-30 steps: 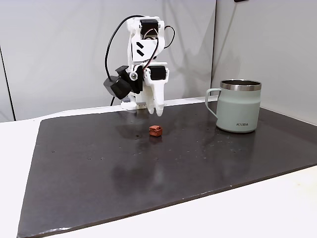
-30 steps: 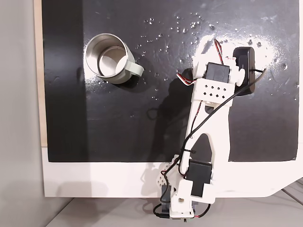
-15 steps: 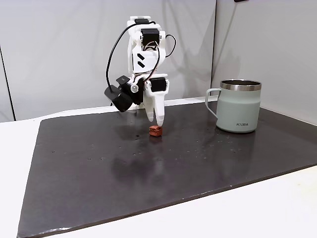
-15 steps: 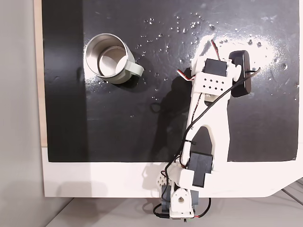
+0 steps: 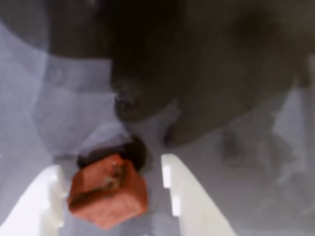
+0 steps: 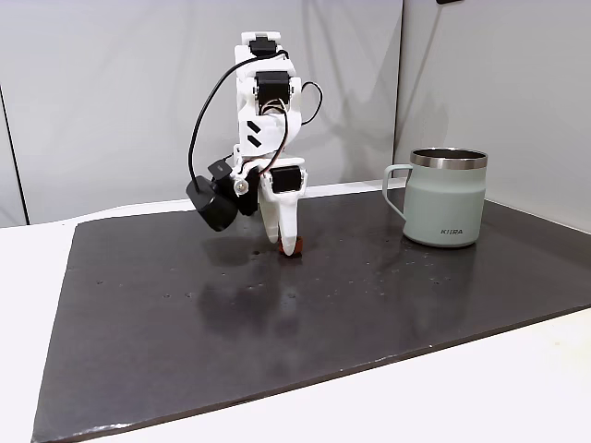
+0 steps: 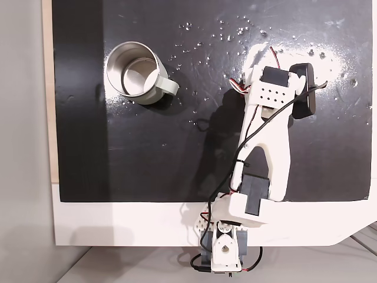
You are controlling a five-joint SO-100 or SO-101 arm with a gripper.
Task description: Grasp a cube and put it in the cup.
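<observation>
Now we have the claw down around the cube, fingers apart, nothing clamped yet.

In the wrist view, going left to right, one white finger (image 5: 42,201) stands touching or just beside the reddish-brown cube (image 5: 108,191), and a gap separates the cube from the other finger; the gripper (image 5: 113,196) brackets it off-centre, so we judge the closing move must gather it from the left. The cube rests on the dark mat (image 6: 369,305), tilted to the jaws. In a fixed view from the front the gripper (image 6: 288,247) hides most of the cube (image 6: 295,252), and the pale green mug (image 6: 446,210) stands well apart to the right. The fixed view from above shows the mug (image 7: 133,72) empty, far left of the arm (image 7: 265,147).
</observation>
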